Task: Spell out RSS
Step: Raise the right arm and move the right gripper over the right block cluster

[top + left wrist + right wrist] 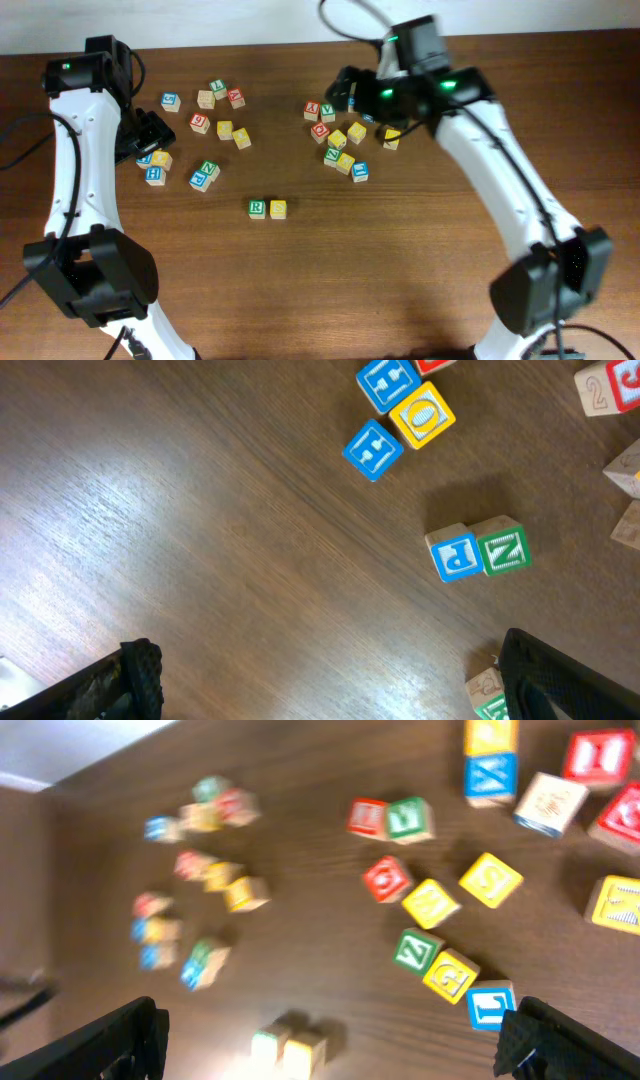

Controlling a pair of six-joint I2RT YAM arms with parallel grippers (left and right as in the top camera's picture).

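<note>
Claws are spread wide on both arms, nothing gripped. Right claw (330,1028) is hung over the cluster beyond the R cube (257,208), on its right-arm side. Left claw (328,658) is held over loose cubes on the R cube's left-arm side.

One yellow cube (278,208) is set a small gap away from the R cube on its right-arm side; its letter cannot be read. Row is judged one cube short. Likely candidate: yellow S cube (491,880) in the cluster.

Risks flagged:
- S cube is hemmed in, with a second yellow cube (431,903) just beside its corner. Neighbours could be shoved, or two cubes pinched, by jaws this wide.
- Wrong yellow could be taken, since several are packed together.
- S face could be rotated or tipped under in the grip.
- At placement, the cube beside the R cube could be nudged out of line if the descent is made too close.
- Right wrist view is blurred, so aim may be off.
</note>
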